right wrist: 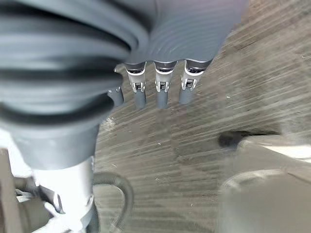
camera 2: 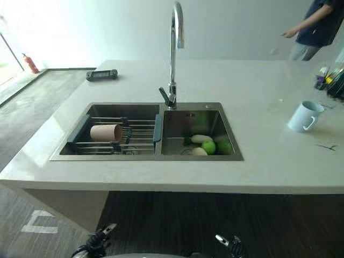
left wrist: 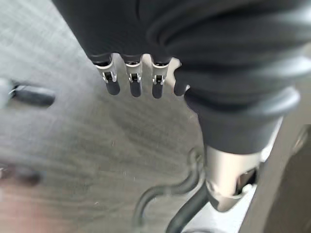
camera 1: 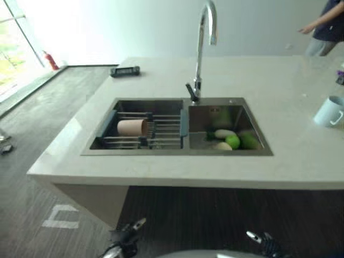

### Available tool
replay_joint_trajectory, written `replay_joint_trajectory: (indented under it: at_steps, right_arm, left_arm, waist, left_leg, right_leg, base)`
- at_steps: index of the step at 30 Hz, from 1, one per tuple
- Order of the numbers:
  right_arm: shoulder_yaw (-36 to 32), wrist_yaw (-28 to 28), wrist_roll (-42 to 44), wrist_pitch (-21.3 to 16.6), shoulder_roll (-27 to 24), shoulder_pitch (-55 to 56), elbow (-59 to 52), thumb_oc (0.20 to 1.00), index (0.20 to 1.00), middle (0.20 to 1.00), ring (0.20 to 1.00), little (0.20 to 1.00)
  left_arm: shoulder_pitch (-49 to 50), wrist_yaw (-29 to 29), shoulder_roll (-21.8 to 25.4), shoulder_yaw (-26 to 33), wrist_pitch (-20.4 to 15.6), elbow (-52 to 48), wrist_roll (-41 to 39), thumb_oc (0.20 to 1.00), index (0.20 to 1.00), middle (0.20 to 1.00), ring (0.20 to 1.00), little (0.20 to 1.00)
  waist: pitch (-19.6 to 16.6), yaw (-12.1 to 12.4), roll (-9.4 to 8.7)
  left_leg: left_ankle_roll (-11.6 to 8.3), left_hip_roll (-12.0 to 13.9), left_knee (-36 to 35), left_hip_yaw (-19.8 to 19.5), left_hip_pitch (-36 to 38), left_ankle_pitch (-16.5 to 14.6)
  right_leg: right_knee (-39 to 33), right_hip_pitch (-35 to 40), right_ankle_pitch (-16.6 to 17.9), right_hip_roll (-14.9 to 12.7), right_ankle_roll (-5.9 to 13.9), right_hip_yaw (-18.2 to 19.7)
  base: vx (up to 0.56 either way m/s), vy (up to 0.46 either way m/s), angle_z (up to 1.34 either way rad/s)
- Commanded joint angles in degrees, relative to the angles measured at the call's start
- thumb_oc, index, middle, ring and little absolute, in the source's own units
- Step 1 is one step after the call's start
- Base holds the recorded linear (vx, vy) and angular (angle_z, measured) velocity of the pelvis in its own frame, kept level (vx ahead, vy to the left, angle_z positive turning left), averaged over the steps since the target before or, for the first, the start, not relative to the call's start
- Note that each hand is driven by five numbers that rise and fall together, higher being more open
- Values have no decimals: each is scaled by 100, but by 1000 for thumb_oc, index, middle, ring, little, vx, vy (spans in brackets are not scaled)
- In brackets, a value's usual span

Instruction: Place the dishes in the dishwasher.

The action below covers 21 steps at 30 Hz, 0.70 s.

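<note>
Both my hands hang empty — left hand (left wrist: 131, 73) and right hand (right wrist: 160, 77), fingers straight. The pink cup (camera 1: 132, 127) (lying sideways in the sink rack (camera 1: 161, 129)) could roll away from a careless reach.

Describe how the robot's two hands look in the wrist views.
Each robot hand, left and right, has a dark ribbed cover over its back and wrist, a row of silver fingers with dark tips, and a silver-grey thumb section beyond the cover.

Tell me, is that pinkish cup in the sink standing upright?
No, the pinkish cup lies on its side on the wire rack in the left basin of the sink.
</note>
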Motion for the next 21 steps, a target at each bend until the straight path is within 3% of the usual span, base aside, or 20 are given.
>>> replay_joint_trajectory:
  at_steps: [1,2,3,5,6,14,21]
  right_arm:
    - [96,51,-61,-252,-67,-302,-381,1000,1000,1000,1000,1000]
    - [92,74,-42,-265,-110,-335,-345,1000,1000,1000,1000,1000]
    - [67,127,-52,-333,-204,-369,-317,1000,1000,1000,1000,1000]
    - [29,167,-41,-406,-245,-371,-296,1000,1000,1000,1000,1000]
    - [-8,157,-55,-436,-239,-359,-292,1000,1000,1000,1000,1000]
    - [-45,215,82,-491,-33,-212,-188,1000,1000,1000,1000,1000]
    - [27,6,140,-426,118,-210,-283,1000,1000,1000,1000,1000]
  left_arm:
    - [-560,-161,311,140,-358,-363,70,1000,1000,1000,1000,1000]
    - [-544,-209,324,134,-381,-377,100,1000,1000,1000,1000,1000]
    - [-485,-210,314,113,-422,-449,148,1000,1000,1000,1000,1000]
    - [-513,-287,303,86,-420,-435,193,1000,1000,1000,1000,1000]
    - [-542,-294,294,39,-424,-411,238,1000,1000,1000,1000,1000]
    - [-596,-165,473,-115,-406,-137,295,1000,1000,1000,1000,1000]
    - [-629,-201,489,-67,-410,-141,313,1000,1000,1000,1000,1000]
  waist:
    - [366,33,-429]
    - [385,56,-412]
    - [454,142,-324]
    - [457,147,-290]
    - [424,119,-287]
    - [211,87,-229]
    - [102,147,-364]
  left_leg:
    - [65,-616,1623,-307,-841,-85]
    - [29,-482,1433,-373,-856,5]
    - [-276,52,985,-746,-1060,736]
    - [-341,225,722,-681,-1043,788]
    - [-341,263,475,-472,-910,642]
    - [-281,67,-87,-309,-415,245]
    - [-190,18,-87,-64,-387,94]
  right_leg:
    - [-132,416,227,-271,301,203]
    - [-130,439,205,-248,298,263]
    - [-192,585,101,-219,310,452]
    - [-235,650,68,-330,358,349]
    - [-247,661,73,-449,414,187]
    - [-281,572,360,-981,812,-175]
    - [-673,674,564,-1078,937,-238]
  base:
    - [172,130,3]
    - [206,372,-22]
    - [177,380,-35]
    - [121,348,-33]
    - [84,286,-23]
    - [72,147,0]
    - [33,-5,-14]
